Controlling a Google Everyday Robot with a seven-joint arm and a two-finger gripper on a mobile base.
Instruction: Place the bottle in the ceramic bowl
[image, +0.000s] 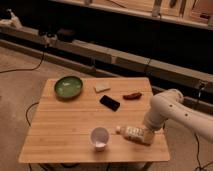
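Camera view: whitish plastic bottle lies sideways just right of the white cup, gripper at its far end, hold unclear. Far up-left of the cup, the round green ceramic bowl seems empty.

This looks like a robotics lab or workshop. A plain wooden desk stands alone, and loose cables trail over the floor past its back left corner. A long ledge carrying gear runs behind. A white robot arm reaches in, its gripper down near the desk's front right corner.
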